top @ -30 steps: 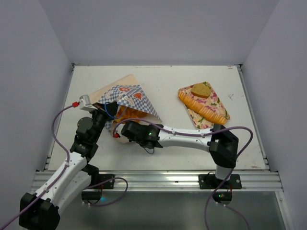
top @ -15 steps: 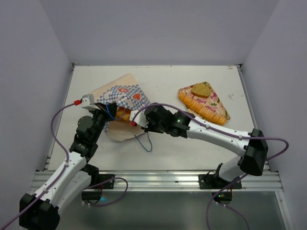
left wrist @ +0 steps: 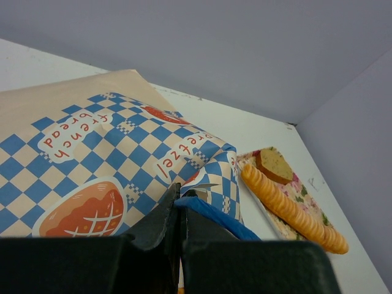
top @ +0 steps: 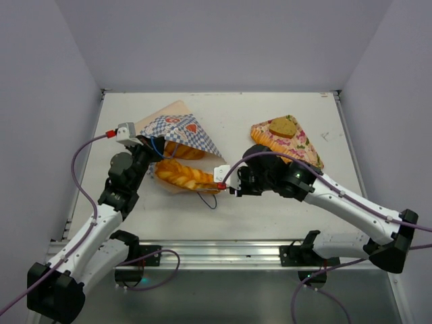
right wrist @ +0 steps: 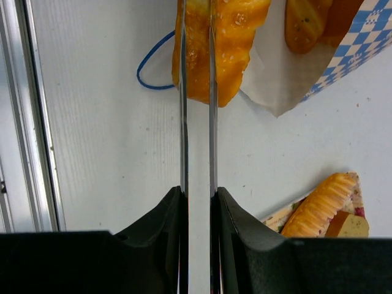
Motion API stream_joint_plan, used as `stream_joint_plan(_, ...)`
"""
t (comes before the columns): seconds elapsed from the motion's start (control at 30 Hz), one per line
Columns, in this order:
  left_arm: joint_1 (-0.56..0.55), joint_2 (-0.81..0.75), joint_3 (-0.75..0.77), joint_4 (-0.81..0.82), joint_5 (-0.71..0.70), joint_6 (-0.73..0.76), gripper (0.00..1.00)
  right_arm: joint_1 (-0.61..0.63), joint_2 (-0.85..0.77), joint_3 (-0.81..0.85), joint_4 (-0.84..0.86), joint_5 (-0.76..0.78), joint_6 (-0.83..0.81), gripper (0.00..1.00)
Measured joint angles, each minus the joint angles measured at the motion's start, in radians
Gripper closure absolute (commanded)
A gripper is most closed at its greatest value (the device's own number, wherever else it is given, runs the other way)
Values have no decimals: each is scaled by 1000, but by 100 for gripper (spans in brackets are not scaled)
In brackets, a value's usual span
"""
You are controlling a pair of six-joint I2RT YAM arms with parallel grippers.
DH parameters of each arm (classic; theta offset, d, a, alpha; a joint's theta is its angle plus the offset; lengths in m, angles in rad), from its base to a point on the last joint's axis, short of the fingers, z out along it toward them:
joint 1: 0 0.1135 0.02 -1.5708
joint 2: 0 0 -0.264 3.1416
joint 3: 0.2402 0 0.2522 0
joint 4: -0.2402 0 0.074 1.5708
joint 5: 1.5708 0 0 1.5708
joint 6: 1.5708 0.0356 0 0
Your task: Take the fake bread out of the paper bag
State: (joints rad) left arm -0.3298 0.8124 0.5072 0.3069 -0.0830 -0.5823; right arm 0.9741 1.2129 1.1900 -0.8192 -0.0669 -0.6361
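The paper bag lies at the left with its mouth facing the near side; it also shows in the left wrist view. My left gripper is shut on the bag's blue cord handle and holds the mouth up. My right gripper is shut on the end of a golden twisted loaf, which is held half out of the mouth above the table. In the right wrist view the thin fingers pinch that loaf. Another bread is still inside the bag, and shows in the right wrist view.
A pink floral tray sits at the back right with a long ridged loaf and a brown bun on it. A loose blue cord loop lies on the table by the bag's mouth. Grey walls enclose the table.
My right gripper has pulled back to the right out of the bag's mouth, dragging the twisted loaf partly out. The left gripper has kept hold of the bag's handle and raised it slightly.
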Motion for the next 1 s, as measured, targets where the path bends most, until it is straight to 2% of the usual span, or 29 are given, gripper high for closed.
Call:
stream_joint_plan(0.17,0,24,34,-29,-10,3,100,-63,-119,-21,-85,-64,-52,100)
stream_joint_plan(0.67,0,172,206,-116,-52,28,100,-308,-497,-104,-261,-117,-130,100)
stream_joint_plan(1.0,0,248,270,-142,-55,46,100,-496,-588,-114,-286,-131,-121,100)
